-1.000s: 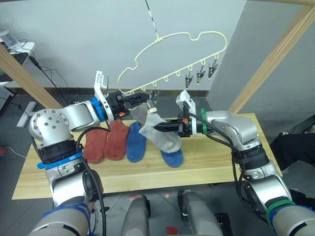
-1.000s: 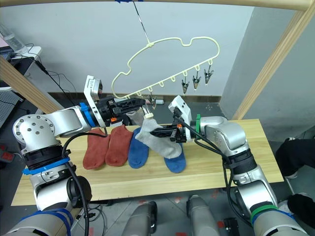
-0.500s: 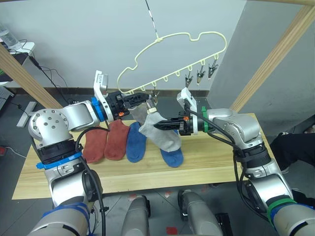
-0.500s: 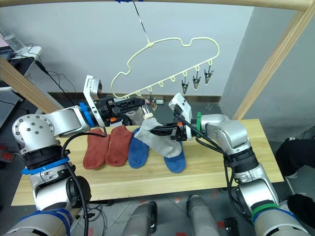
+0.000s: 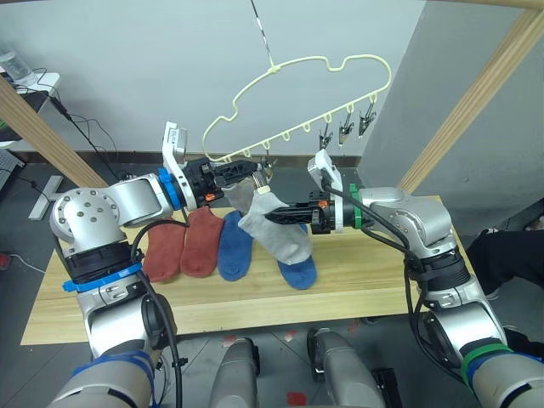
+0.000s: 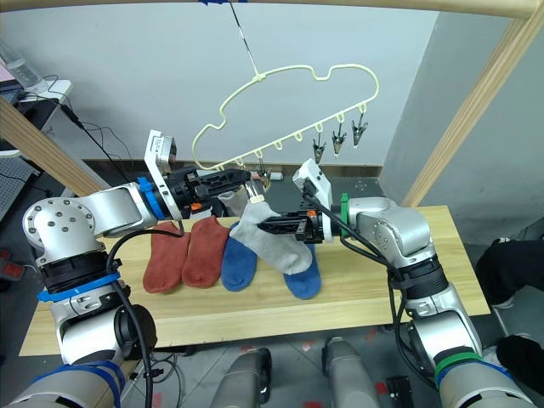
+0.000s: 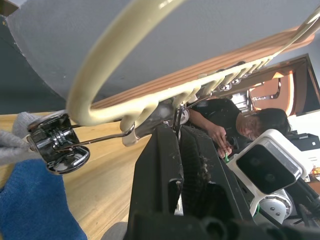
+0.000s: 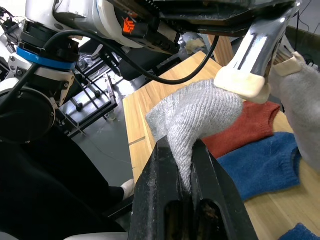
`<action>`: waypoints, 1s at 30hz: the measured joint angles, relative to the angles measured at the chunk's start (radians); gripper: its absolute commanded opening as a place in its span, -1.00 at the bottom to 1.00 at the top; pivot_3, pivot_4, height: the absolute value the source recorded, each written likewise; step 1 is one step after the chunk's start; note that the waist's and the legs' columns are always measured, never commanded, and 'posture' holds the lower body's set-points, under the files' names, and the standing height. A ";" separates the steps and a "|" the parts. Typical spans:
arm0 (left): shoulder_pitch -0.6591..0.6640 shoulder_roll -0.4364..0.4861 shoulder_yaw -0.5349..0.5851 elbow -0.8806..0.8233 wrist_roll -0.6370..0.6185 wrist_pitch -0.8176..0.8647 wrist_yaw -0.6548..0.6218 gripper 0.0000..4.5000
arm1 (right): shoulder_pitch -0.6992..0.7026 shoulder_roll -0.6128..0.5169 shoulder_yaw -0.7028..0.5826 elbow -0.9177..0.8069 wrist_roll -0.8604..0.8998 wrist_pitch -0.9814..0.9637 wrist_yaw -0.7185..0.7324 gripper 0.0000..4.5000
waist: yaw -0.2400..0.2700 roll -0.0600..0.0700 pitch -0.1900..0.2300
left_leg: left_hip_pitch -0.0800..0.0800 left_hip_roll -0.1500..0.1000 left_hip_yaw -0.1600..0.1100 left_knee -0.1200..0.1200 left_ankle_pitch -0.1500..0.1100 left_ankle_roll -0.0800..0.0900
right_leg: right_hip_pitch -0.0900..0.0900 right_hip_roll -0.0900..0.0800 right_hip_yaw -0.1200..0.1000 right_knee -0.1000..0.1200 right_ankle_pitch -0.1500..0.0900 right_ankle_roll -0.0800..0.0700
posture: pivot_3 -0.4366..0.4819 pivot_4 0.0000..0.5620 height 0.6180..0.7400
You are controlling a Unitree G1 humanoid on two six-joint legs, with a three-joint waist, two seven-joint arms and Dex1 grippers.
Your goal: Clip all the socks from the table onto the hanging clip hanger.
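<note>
So compared to a second ago the right gripper [image 5: 274,218] has lifted a bit and carried its grey sock [image 5: 280,236] slightly closer to the clip [image 5: 265,172]; the left gripper [image 5: 252,169] hasn't budged. The right gripper is clamped on the sock's cuff end, fingers closed with knit squeezed between them. The sock is light grey ribbed knit, hanging above the table [image 5: 357,285] with its long axis slanting down from the cuff toward the robot's right. The left gripper is pinched shut on a silver clip of the pale-yellow clip hanger [image 5: 297,85]. Two rust-red socks [image 5: 183,246] and two blue socks [image 5: 235,246] lie flat on the table, and another grey one [image 5: 239,196] hangs from the hanger
</note>
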 measured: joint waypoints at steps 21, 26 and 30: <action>0.003 0.005 -0.020 -0.001 0.000 -0.025 -0.008 -1.00 | 0.017 0.028 0.016 0.072 -0.066 -0.080 -0.043 -0.99 | 0.000 0.000 0.000 | 0.000 0.000 0.000 0.000 0.000 0.000 | 0.000 0.000 0.000 0.000 0.000 0.000 | -0.10 -0.08 1.00; 0.017 0.017 -0.033 -0.007 -0.001 -0.039 -0.025 -1.00 | 0.004 0.030 -0.001 0.069 -0.036 -0.055 -0.040 -0.99 | 0.000 0.000 0.000 | 0.000 0.000 0.000 0.000 0.000 0.000 | 0.000 0.000 0.000 0.000 0.000 0.000 | -0.11 -0.08 1.00; 0.019 0.022 -0.049 -0.011 0.000 -0.055 -0.029 -1.00 | 0.001 0.031 -0.002 0.064 -0.034 -0.047 -0.040 -0.99 | 0.000 0.000 0.000 | 0.000 0.000 0.000 0.000 0.000 0.000 | 0.000 0.000 0.000 0.000 0.000 0.000 | -0.11 -0.08 1.00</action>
